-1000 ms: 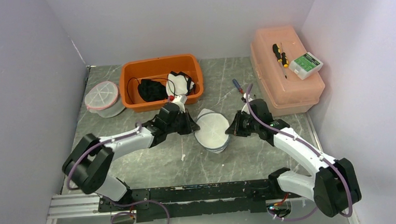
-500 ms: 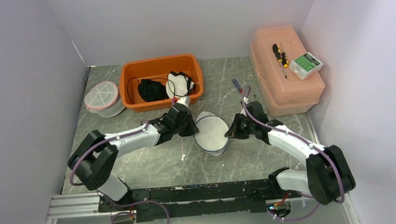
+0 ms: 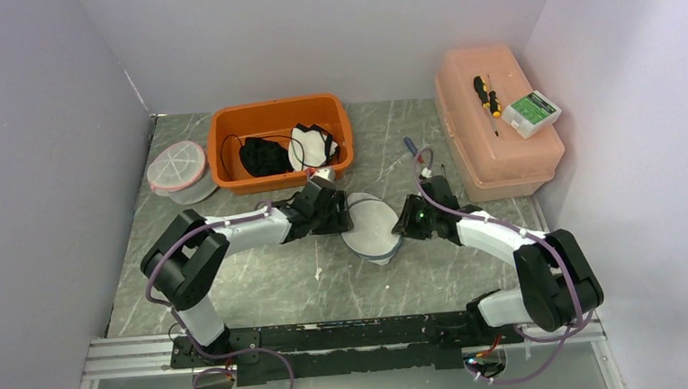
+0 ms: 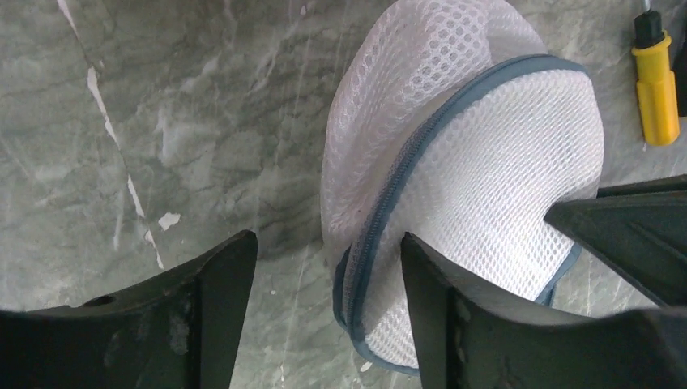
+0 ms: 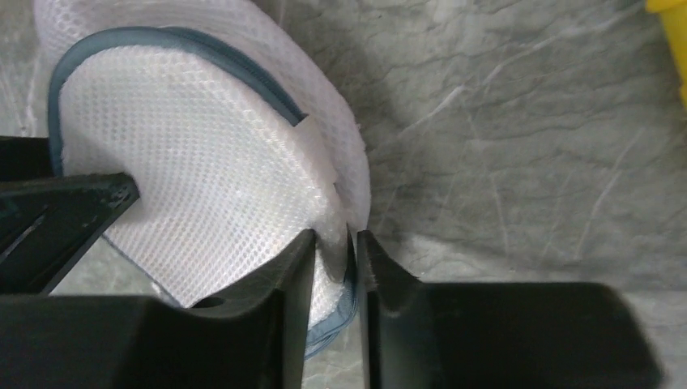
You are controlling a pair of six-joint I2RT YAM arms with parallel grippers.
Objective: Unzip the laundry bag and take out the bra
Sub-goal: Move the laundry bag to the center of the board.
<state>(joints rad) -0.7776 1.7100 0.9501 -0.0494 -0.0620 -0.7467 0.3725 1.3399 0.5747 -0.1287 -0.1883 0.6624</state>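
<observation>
An orange bin (image 3: 249,180) at the far side of the table (image 3: 264,271) is seen to hold a black garment (image 3: 263,155) and a white garment (image 3: 312,145) with dark trim. On the pink box (image 3: 501,158) to the right, a small green-and-white box (image 3: 531,113) and a screwdriver (image 3: 481,91) are laid. A second mesh bag (image 3: 177,170) is set at the far left, well apart.

The laundry bag (image 3: 371,231) is found on the table between the two grippers, with a yellow-handled tool (image 4: 656,89) near it. Its oval is tilted, with the long axis running from the far side toward the arm bases. The zipper (image 4: 405,170) is seen along the rim, closed where visible.

The jaws of the left gripper (image 4: 328,251) are spread apart, with the bag's edge in the gap and nothing clamped. Those of the right gripper (image 5: 334,239) are drawn narrow on the mesh rim.
</observation>
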